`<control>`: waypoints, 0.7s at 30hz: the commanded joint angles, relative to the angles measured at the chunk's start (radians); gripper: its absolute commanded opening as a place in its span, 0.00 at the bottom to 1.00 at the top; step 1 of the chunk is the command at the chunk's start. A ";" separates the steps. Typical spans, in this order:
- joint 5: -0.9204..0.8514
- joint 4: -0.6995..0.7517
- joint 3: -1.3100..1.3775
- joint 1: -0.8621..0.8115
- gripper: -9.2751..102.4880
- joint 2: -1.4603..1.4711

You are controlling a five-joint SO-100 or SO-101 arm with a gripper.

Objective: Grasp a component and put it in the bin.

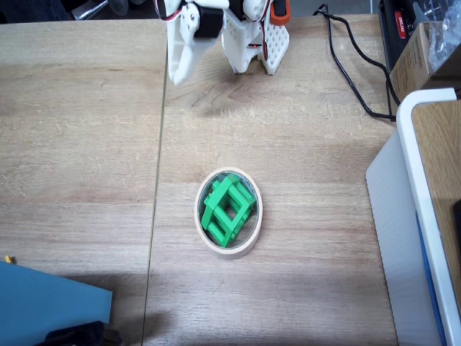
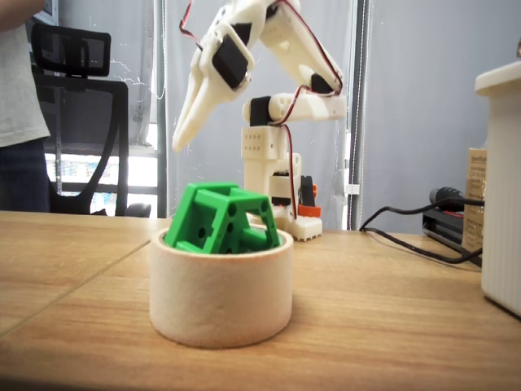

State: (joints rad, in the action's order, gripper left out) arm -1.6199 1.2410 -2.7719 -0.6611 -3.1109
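Green lattice component lying tilted inside the beige tape-roll bin, which stands on the wooden table near its middle. In a fixed view from table level the component rises above the bin's rim, one corner uppermost. White gripper raised clear of both, behind and above the bin, fingers pointing down and pressed nearly together, pinching nothing. In a fixed view from above, the gripper hangs at the far edge beside the arm base. White-rimmed tray at right; black cable far right
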 commanded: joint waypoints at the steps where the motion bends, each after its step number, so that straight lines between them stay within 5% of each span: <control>1: -0.005 -0.112 -0.092 -0.003 0.08 -0.055; 8: -0.011 -0.233 -0.275 -0.003 0.08 -0.167; 21: -0.011 -0.239 -0.420 -0.003 0.08 -0.258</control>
State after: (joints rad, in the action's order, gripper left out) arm -1.6276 1.0186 -3.1861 -0.6596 -3.3610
